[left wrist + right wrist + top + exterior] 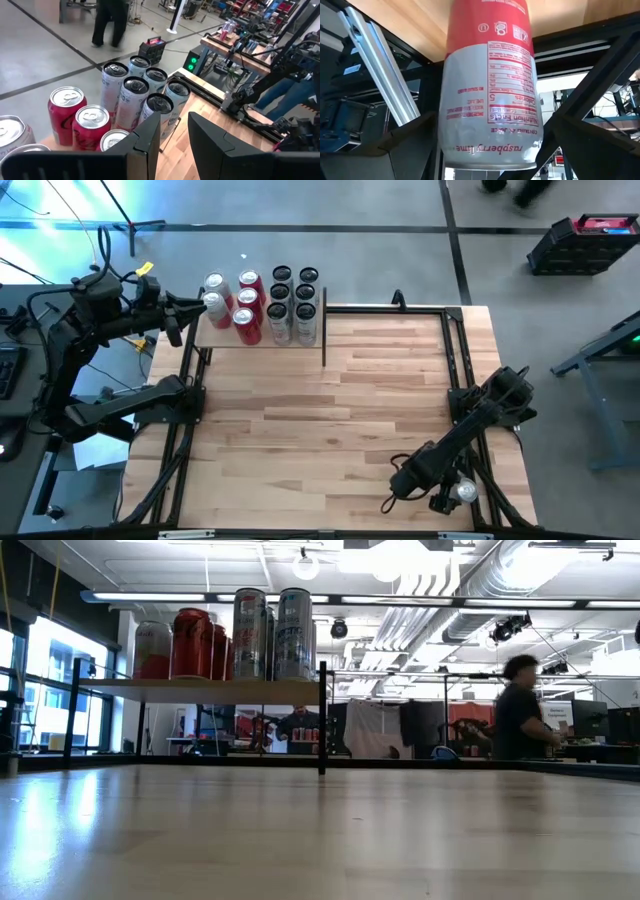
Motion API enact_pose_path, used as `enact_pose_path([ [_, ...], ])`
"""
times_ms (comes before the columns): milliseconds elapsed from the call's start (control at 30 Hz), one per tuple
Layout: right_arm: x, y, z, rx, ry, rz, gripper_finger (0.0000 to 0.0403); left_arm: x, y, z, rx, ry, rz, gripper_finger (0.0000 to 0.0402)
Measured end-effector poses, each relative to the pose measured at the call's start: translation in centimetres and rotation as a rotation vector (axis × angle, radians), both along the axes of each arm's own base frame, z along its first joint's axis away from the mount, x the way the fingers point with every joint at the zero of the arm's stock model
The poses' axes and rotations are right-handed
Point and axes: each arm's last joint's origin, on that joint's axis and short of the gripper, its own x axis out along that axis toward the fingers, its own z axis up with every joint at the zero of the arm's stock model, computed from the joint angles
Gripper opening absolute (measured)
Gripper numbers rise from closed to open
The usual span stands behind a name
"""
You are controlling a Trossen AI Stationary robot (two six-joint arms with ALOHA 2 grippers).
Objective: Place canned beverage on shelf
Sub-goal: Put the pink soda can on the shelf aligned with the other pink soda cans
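Note:
The shelf (215, 338) is a small light-wood board on black posts at the table's far left; it also shows in the low view (200, 690). Red cans (249, 305) and several tall silver cans (293, 305) stand on it. My left gripper (190, 315) hovers at the shelf's left end, nearly shut, with the cans below and ahead of it in its wrist view (174, 135). My right gripper (452, 492) is at the table's near right corner, open around a red-and-white can (490, 75). My right gripper has the can's white half (455, 125) between its two fingers, one finger (407, 137) on each side of the round wall. The fingers lie across the can. Whether the can rests on the table I cannot tell.
Black frame rails (455, 370) run along the table's left and right sides. The wooden middle of the tabletop (320, 410) is bare. A person (520, 710) stands in the room behind the table, and another walks on the floor beyond the shelf (107, 22).

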Motion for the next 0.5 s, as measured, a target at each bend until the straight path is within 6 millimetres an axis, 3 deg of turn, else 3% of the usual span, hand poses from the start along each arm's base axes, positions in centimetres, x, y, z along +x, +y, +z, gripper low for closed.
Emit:
enact_pose_path([
  [500,-1.9,1.4,-0.2,-0.027,0.042,0.036,0.0380,0.0,0.0,0.0,0.005,0.006,-0.003,0.0090],
])
